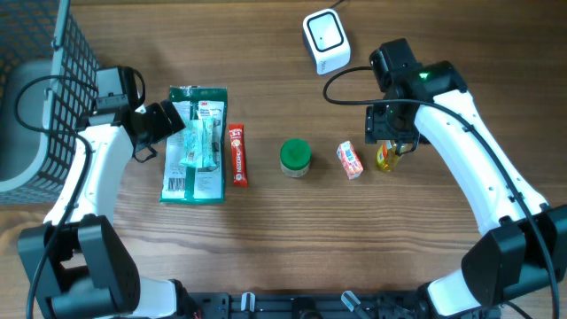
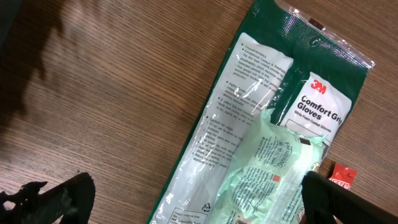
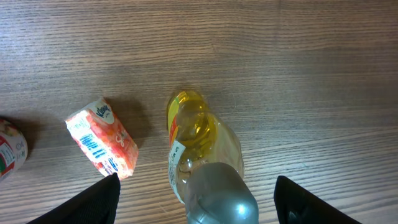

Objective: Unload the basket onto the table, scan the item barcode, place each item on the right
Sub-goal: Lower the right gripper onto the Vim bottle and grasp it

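**Rt tool open over yellow bottle; scanner at top of desk**

Overhead: Brown wood-grain desk [image 1: 266,248] fills the frame. Dark wire basket [image 1: 44,80] at upper left. White scanner [image 1: 324,40] w/ cable at top, right of centre. Row across mid-frame, L to R: green glove pack [image 1: 195,146], red strip pack [image 1: 237,155], green-lidded jar [image 1: 295,158], tissue pack [image 1: 350,160], yellow bottle [image 1: 384,161] at the row's right end, well below the scanner. Rt arm comes in from lower right, elbow bent, right tool [image 1: 390,146] directly over the bottle. Lt arm rises from lower left, left tool [image 1: 177,120] pointing right at the pack's upper left.

Left wrist: Pack lies diagonal, "3M Comfort Grip Gloves" readable, pale green packet on top. Black fingers in both lower corners, wide apart, gripping nothing.

Right wrist: Bottle centre-bottom, clear w/ yellow liquid, silver cap nearest the lens, label strip on its left; print too small. Upright or tilted: can't tell. Fingers stand apart either side, gap on both sides. Tissue pack just left, barcode showing.
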Controlling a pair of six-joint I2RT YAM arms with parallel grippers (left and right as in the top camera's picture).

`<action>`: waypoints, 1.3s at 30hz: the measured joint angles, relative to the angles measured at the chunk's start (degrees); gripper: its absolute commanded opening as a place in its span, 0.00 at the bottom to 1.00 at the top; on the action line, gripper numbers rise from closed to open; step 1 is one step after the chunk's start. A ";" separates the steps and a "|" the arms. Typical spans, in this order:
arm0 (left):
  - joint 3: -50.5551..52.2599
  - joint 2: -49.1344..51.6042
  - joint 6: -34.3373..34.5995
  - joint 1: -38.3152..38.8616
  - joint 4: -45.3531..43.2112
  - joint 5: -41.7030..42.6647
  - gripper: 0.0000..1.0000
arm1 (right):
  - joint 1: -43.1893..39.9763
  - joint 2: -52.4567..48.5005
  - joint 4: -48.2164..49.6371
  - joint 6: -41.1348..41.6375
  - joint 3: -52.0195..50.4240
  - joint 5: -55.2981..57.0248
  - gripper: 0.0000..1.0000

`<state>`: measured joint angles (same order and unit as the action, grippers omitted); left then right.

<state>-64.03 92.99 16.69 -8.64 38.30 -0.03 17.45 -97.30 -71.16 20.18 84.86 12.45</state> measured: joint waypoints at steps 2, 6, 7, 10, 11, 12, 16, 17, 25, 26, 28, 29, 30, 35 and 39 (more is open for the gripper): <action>0.02 0.00 0.00 0.00 0.00 0.00 1.00 | 0.00 0.00 0.00 -0.35 0.00 0.00 0.80; 0.00 -0.02 -0.02 0.00 0.00 0.00 1.00 | 0.00 0.00 0.76 -1.03 -0.74 0.00 0.80; 0.00 -0.02 0.00 0.00 0.00 -0.02 1.00 | 0.00 0.00 1.31 -1.05 -1.46 -0.02 0.80; 0.00 0.00 0.00 0.00 -0.02 0.00 1.00 | 0.00 -0.13 2.91 -1.11 -4.39 -0.02 0.79; 0.00 -0.02 -0.02 0.00 0.00 0.00 1.00 | -0.04 -0.22 3.19 -1.27 -5.01 -0.02 0.76; 0.00 -0.02 0.00 0.00 0.00 0.00 1.00 | -0.04 -0.22 3.48 -1.29 -5.14 -0.02 0.75; 0.00 0.00 -0.02 0.00 0.00 0.00 1.00 | -0.07 -0.22 4.44 -1.49 -5.18 -0.02 0.75; 0.00 0.00 0.00 0.00 0.00 0.00 1.00 | -0.11 -0.22 4.44 -1.49 -5.18 -0.02 0.75; 0.02 0.00 -0.02 0.00 0.00 0.00 1.00 | -0.81 -0.22 4.52 -2.19 -5.22 -0.42 0.75; 0.02 0.00 0.00 0.00 0.00 0.00 1.00 | -0.79 -0.22 4.52 -2.34 -5.22 -0.42 0.76; 0.00 -0.02 -0.02 0.00 -0.02 0.00 1.00 | -0.79 -0.22 4.55 -2.69 -5.22 -0.48 0.76; 0.02 -0.02 0.00 0.00 0.00 0.00 1.00 | -0.81 -0.22 4.61 -3.19 -5.22 -0.92 0.76; 0.00 0.00 0.00 0.00 0.00 0.00 1.00 | -0.94 -0.22 4.94 -3.85 -5.22 -1.75 0.76; 0.02 -0.02 0.00 0.00 0.00 0.00 1.00 | -3.34 -0.22 6.08 -5.55 -5.22 -5.03 0.75; 0.00 0.00 -0.02 0.00 0.00 0.00 1.00 | -5.73 -0.22 6.01 -5.57 -5.22 -6.73 0.75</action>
<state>-64.03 92.99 16.67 -8.64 38.30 -0.03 11.73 -97.51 -65.14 14.61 79.64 5.72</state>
